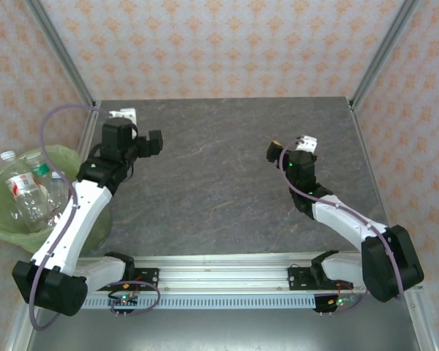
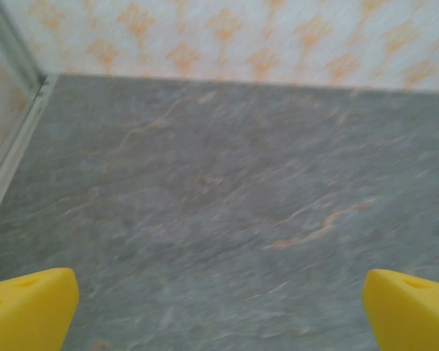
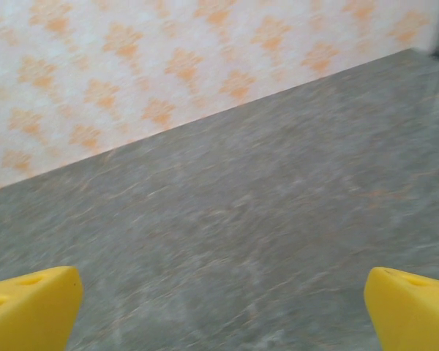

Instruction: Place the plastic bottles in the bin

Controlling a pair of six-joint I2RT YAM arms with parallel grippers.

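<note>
Top external view: the bin (image 1: pixel 1 213) stands off the left edge of the bench (image 1: pixel 219 190), beside the left arm's elbow. It is round, lined with a translucent light-green bag, and much wider than anything in it. The plastic bottles (image 1: pixel 25 196) are inside it, packed together and roughly upright with their necks above the rim. They are small and clear. One has a red-and-white label, another a green one, and at least one has a white cap. The left arm crosses in front of part of the bin, so I cannot give an exact count of the bottles.

The left hand (image 1: pixel 124 117) sits over the far left corner of the bench, near the bin but apart from it. The right hand (image 1: pixel 304 143) is over the right half of the bench, well away from the bin.

Left wrist view: the left hand's (image 2: pixel 219 311) yellow fingertips (image 2: pixel 28 307) sit at opposite edges of the picture, spread wide, with bare grey, faintly veined bench between them.

Right wrist view: the right hand's (image 3: pixel 219 311) yellow fingertips (image 3: pixel 29 307) are likewise spread wide over bare bench and hold nothing, facing the orange-patterned wall (image 3: pixel 132 66).
</note>
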